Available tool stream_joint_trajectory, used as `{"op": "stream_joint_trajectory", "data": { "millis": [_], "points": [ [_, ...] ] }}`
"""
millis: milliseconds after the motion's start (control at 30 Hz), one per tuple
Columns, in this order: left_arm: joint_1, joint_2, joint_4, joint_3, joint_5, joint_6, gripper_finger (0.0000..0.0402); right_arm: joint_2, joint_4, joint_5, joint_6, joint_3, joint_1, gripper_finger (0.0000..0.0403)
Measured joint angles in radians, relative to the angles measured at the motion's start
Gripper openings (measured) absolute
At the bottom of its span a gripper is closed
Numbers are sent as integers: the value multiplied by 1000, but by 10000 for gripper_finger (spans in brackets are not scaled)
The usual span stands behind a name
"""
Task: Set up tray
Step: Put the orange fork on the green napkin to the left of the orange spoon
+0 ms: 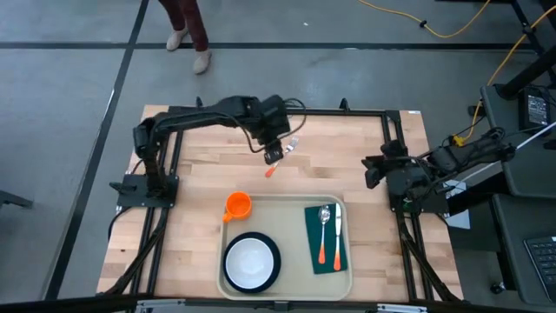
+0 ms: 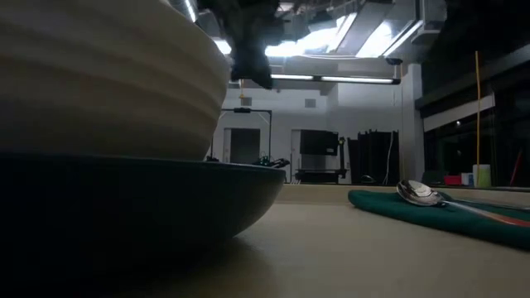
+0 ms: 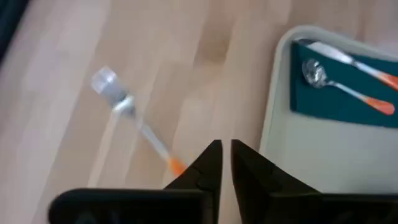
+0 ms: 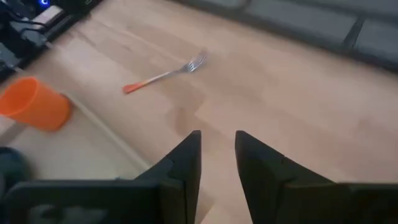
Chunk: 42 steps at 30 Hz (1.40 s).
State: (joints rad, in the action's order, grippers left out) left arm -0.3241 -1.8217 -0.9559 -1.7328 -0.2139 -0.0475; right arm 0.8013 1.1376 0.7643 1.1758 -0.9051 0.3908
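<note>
A fork point(image 1: 283, 158) with an orange handle lies flat on the bare wood, just beyond the tray's far rim; it also shows in the left wrist view as the fork point(image 3: 140, 127) and in the right wrist view as the fork point(image 4: 165, 74). My left gripper point(image 1: 274, 155) hangs above the fork's handle end point(image 3: 176, 165), its fingers a narrow gap apart with nothing between them. The beige tray point(image 1: 282, 209) holds an orange cup point(image 1: 238, 205), a white bowl point(image 1: 251, 261) on a dark plate, and a green napkin point(image 1: 325, 239) with a spoon point(image 1: 325, 217) and a knife. My right gripper point(image 4: 217, 149) is open and empty, drawn back at the table's right edge.
Bare wood lies to the left, right and far side of the tray. The black frame rails point(image 1: 347, 111) run round the table's edges. A person's legs point(image 1: 189, 35) show on the floor beyond the far edge. Close to the low camera stand the bowl point(image 2: 108, 74) and its plate point(image 2: 132, 199).
</note>
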Motion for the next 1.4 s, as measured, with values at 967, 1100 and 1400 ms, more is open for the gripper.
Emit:
{"op": "stream_joint_trajectory", "data": {
  "millis": [967, 1100, 1400],
  "points": [
    [-25, -301, 134, 4, 186, -146, 210, 8, -158, 185, -661, 0, -2, 103],
    [-29, -337, 139, 5, 185, -184, 210, -3, -157, 177, -693, 0, -2, 103],
    [-35, -409, 153, 4, 187, -259, 210, -50, -135, 147, -715, 0, -2, 103]
  ]
}}
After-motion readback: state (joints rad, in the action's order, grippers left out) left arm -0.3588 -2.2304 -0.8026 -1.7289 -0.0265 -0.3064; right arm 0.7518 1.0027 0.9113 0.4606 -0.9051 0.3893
